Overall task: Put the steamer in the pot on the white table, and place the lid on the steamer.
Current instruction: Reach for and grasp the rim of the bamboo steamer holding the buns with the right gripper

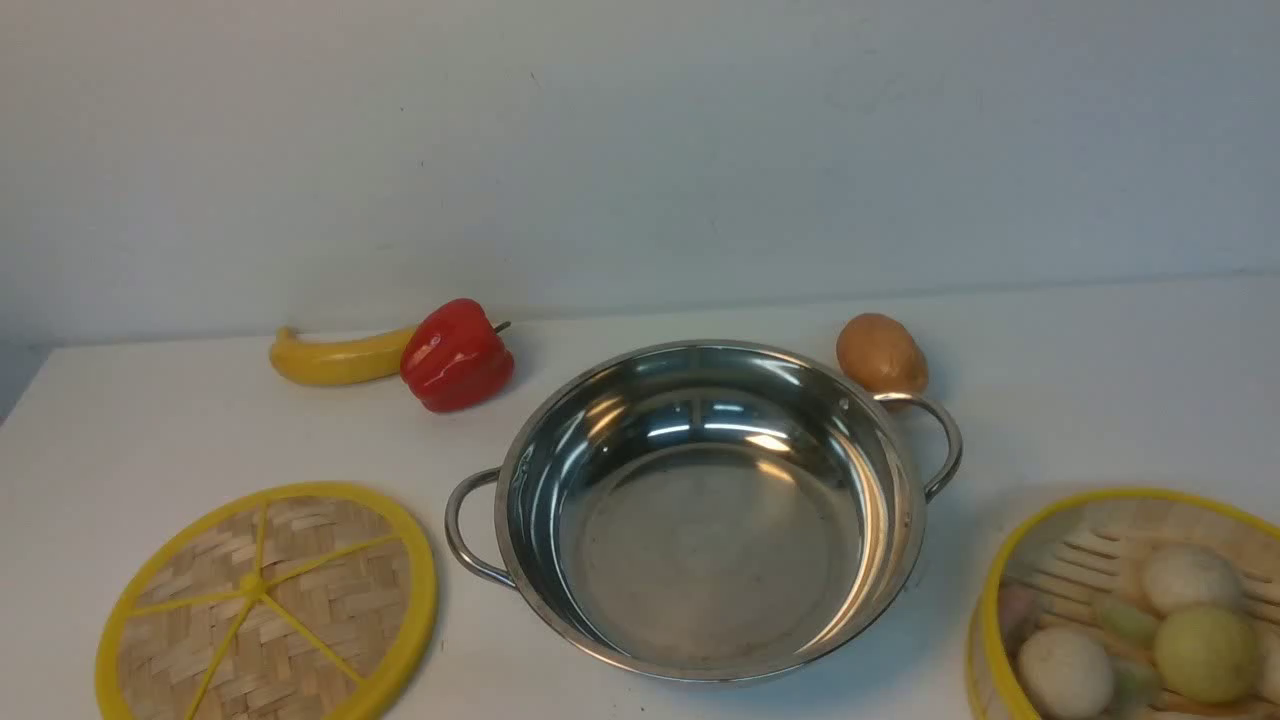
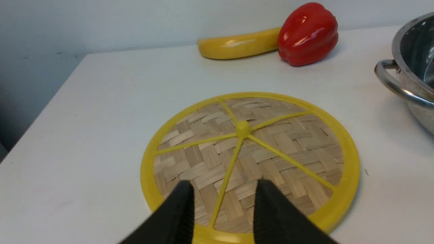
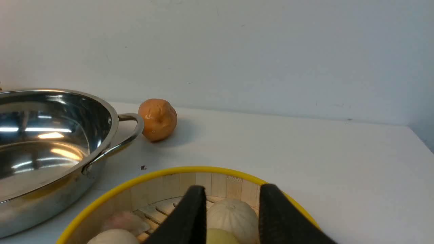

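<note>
Front view: pot [image 1: 700, 560] centred on desk [image 1: 150, 420], lid [image 1: 270, 600] lying flat at left, steamer [image 1: 1060, 540] standing at right edge. Left gripper [image 2: 225, 184] spread, hovering over lid; right gripper [image 3: 232, 189] spread over steamer.

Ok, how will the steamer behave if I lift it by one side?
The steamer looks stiff: slatted wood wall and solid yellow rim, so it probably won't flex. The round buns inside sit loose and could roll if it tilts.
</note>
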Robot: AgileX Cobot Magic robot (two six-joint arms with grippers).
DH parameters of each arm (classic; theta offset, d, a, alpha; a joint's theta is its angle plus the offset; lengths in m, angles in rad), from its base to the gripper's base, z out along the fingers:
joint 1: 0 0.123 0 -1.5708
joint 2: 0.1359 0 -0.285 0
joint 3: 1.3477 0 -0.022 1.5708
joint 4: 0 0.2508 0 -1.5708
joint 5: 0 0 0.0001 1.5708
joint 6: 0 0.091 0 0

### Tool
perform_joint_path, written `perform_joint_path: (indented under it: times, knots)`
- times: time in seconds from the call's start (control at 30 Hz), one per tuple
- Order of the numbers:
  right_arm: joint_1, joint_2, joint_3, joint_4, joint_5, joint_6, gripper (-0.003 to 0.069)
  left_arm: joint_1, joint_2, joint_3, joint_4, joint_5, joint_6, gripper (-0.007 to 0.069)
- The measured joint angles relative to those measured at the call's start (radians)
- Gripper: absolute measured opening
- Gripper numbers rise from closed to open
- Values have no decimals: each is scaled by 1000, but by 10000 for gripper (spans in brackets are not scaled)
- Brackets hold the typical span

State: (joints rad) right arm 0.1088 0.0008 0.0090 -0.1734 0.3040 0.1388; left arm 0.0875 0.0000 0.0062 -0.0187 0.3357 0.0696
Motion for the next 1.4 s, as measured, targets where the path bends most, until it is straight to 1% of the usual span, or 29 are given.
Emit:
perform_joint_path:
  times: [0.77, 1.07, 1.23, 1.27, 1.37, 1.4]
  knots:
    - [0, 0, 0, 0, 0, 0, 242, 0, 0, 0, 0, 0, 0, 241]
    - [0, 0, 0, -55, 0, 0, 242, 0, 0, 0, -10, 0, -3, 241]
    - [0, 0, 0, -59, 0, 0, 242, 0, 0, 0, -207, 0, -84, 241]
    - [0, 0, 0, -59, 0, 0, 242, 0, 0, 0, -219, 0, -88, 241]
    - [0, 0, 0, -49, -14, 5, 242, 0, 0, 0, -410, 0, -127, 241]
    - [0, 0, 0, -25, -33, 19, 242, 0, 0, 0, -468, 0, -132, 241]
